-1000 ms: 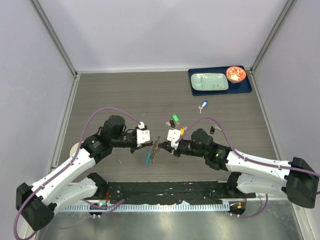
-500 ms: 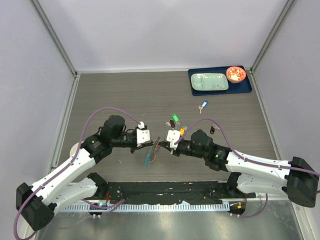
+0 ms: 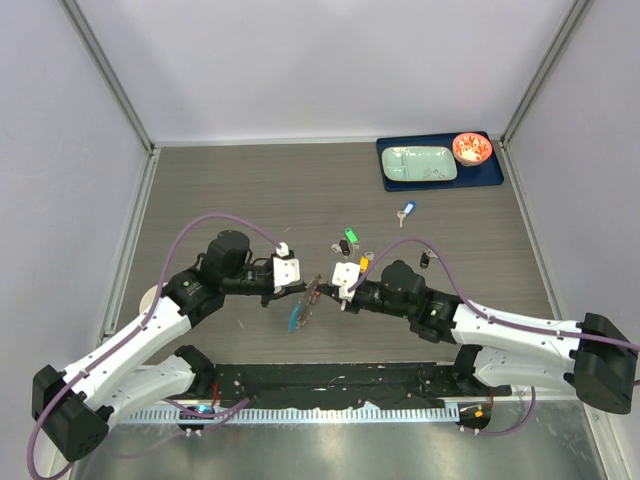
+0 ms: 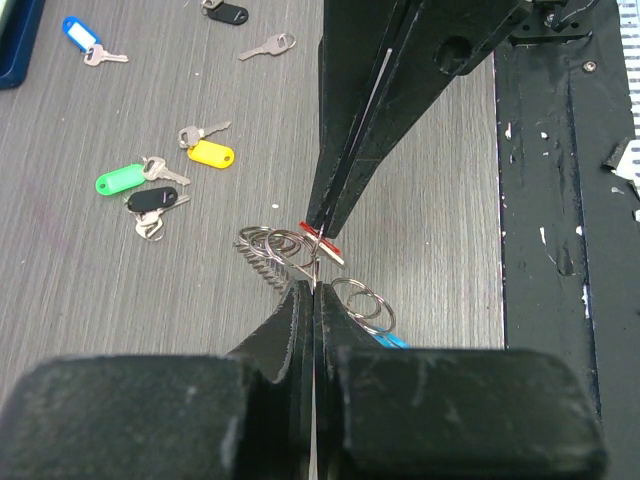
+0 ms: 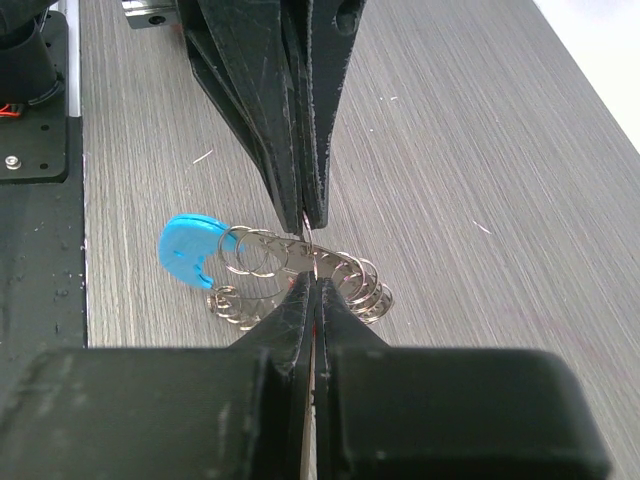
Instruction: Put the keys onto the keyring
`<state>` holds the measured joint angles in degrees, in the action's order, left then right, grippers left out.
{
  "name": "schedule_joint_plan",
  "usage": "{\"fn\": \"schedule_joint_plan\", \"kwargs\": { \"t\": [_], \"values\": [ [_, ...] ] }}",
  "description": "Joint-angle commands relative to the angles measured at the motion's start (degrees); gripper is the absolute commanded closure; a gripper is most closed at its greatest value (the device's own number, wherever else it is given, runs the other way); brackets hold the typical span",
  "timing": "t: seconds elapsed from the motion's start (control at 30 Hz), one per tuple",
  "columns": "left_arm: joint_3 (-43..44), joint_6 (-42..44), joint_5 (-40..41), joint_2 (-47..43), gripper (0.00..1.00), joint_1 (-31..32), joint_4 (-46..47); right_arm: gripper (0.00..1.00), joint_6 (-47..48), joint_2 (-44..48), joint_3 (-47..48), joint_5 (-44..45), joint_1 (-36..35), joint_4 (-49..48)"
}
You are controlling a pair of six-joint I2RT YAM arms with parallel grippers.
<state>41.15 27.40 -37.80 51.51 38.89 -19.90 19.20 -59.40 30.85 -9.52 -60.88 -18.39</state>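
1. The keyring, a bunch of silvery split rings with a blue crescent, is held well above the table between the two grippers.
2. The left gripper is pinched tight on the keyring from one side. The right gripper is pressed closed on it from the opposite side, tip nearly against tip.
3. Bare wood-grain surface is seen beyond the keyring and to its left. Just in front of the keyring the table is bounded by a black base plate.
4. Loose keys lie beyond and right of the keyring, apart from it. A green-tagged key, a black-tagged key and a yellow-tagged key are grouped nearest. A bare key, a second black-tagged key and a blue-tagged key lie farther out.
5. A blue tray sits farthest from the keyring, in the far right corner, and grey walls enclose the table.
6. A white disc far left of the keyring is mostly hidden under the left arm.
7. A small red sliver shows at the right gripper's tip; whether it is a key cannot be told.
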Motion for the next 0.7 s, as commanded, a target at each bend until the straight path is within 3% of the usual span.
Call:
{"fn": "schedule_joint_plan", "kwargs": {
  "t": [0.0,0.67],
  "values": [
    [0.3,-0.4,-1.7,0.0,1.0,0.2,2.8,0.99,0.8,0.9,0.1,0.2,-0.6,-3.1],
    [0.3,-0.4,-1.5,0.2,1.0,0.2,2.8,0.99,1.0,1.8,-0.2,1.3,-1.0,-2.9]
  ]
}}
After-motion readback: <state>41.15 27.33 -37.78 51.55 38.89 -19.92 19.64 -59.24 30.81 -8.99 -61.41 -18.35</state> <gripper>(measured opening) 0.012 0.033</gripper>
